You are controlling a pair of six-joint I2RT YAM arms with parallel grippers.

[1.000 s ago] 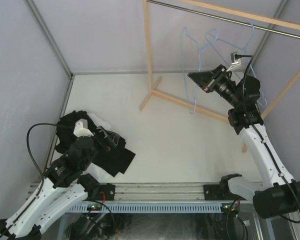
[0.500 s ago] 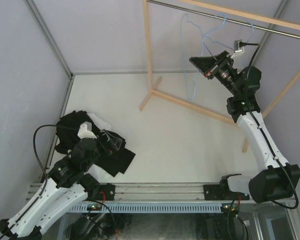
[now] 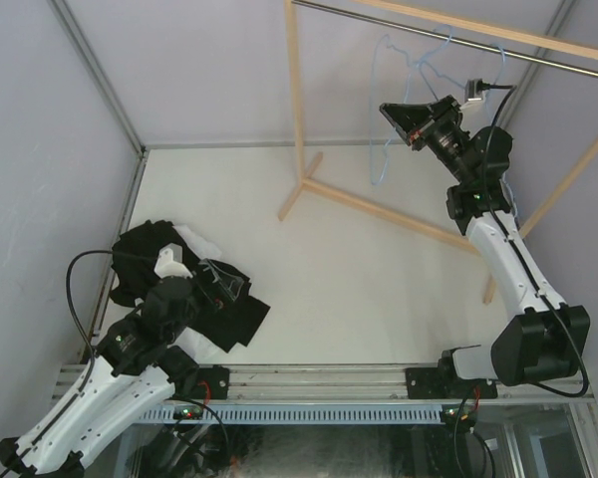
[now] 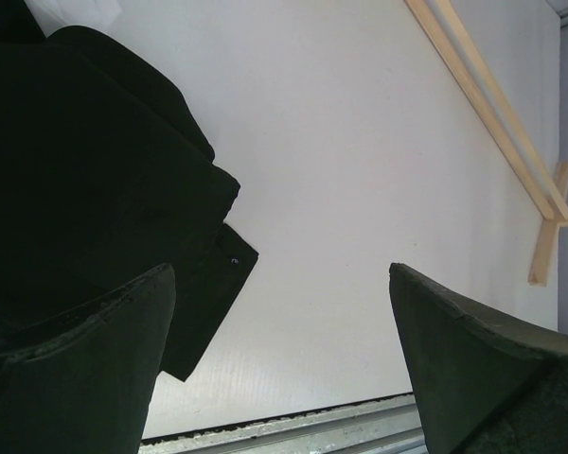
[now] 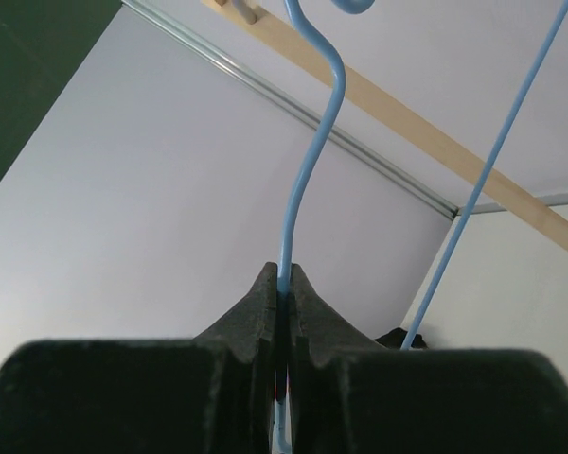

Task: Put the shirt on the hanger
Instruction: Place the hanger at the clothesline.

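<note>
Two grippers differed: the right gripper was clamped tight on the blue hanger wire, high up near the rail; the left gripper hung with fingers spread wide, holding nothing, over the black garment. The shirt lay mostly beneath that garment on the counter.

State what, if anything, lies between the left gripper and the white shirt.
The black garment does: it lies over most of the white shirt, which shows only at the pile's far and near edges. The left gripper hangs open above that garment.
</note>
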